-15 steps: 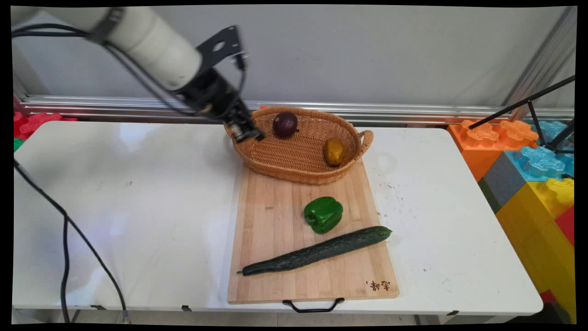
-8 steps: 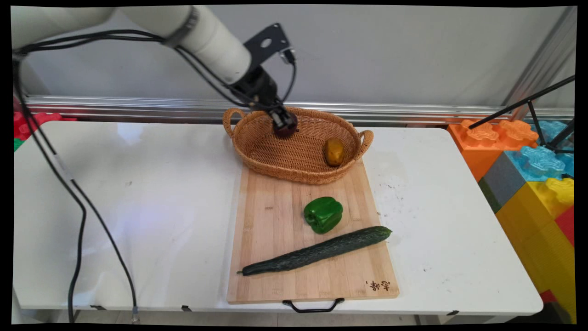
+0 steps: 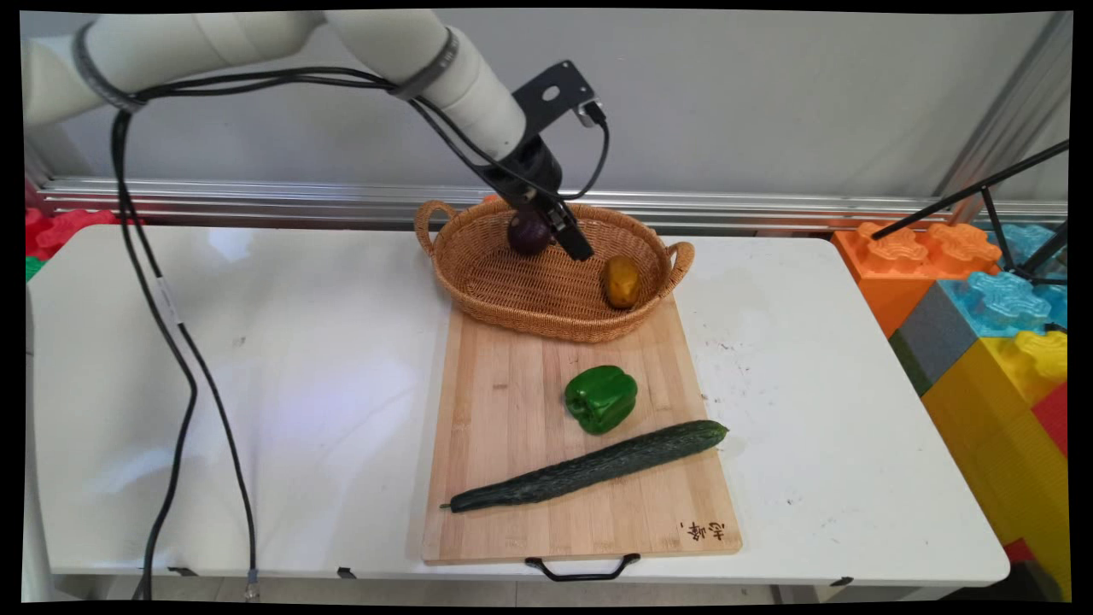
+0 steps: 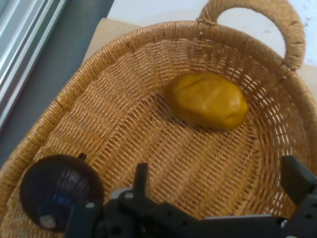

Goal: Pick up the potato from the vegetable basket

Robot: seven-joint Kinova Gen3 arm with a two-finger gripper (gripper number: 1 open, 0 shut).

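My jaws [image 4: 218,193] hung wide open, empty, over basket [image 4: 124,124]; onion [image 4: 59,191] lower left, potato [image 4: 208,100] centre.

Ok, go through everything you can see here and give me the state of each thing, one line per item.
end effector: open, empty, above the basket between onion and potato
basket: upright, its near part on the cutting board
purple onion: in the basket, beside the end effector
potato: lying in the basket, untouched
cutting board: flat on the table
green pepper: whole, on the board
cucumber: whole, lying diagonally across the board
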